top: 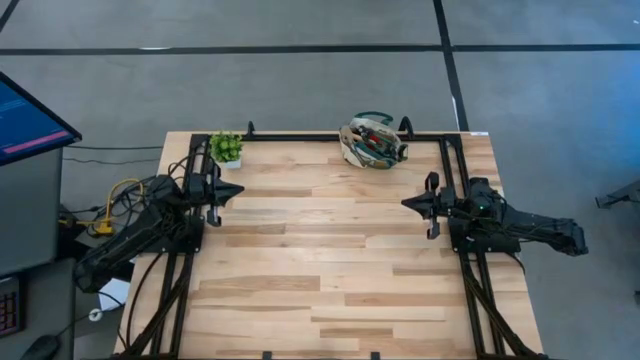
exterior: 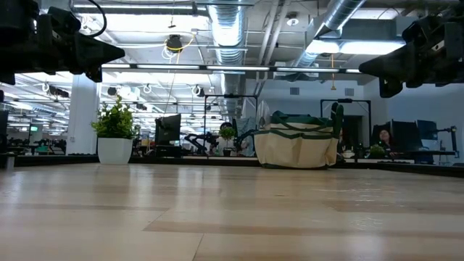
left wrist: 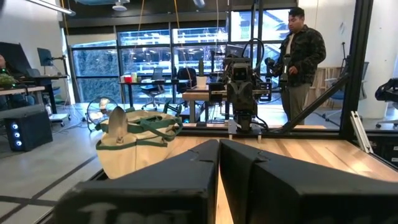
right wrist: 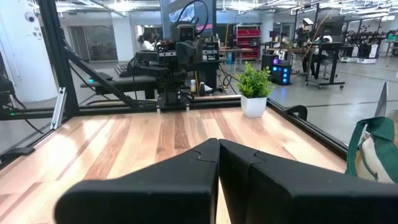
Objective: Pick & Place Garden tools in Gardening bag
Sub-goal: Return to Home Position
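Note:
The gardening bag (top: 372, 141), beige with dark green trim, stands on its base at the table's far edge, right of centre. Tool handles and a trowel blade (left wrist: 117, 119) stick up out of it; in the low view the bag (exterior: 297, 145) stands upright. My left gripper (top: 238, 189) is shut and hovers above the table's left side, pointing level toward the right. My right gripper (top: 406, 204) is shut and hovers above the right side, pointing toward the left. Both hold nothing. No loose garden tools show on the tabletop.
A small green potted plant (top: 226, 149) in a white pot stands at the far left corner. Black frame rails (top: 455, 180) run along the table's left, right and far edges. A person (left wrist: 301, 59) stands beyond the table's right side.

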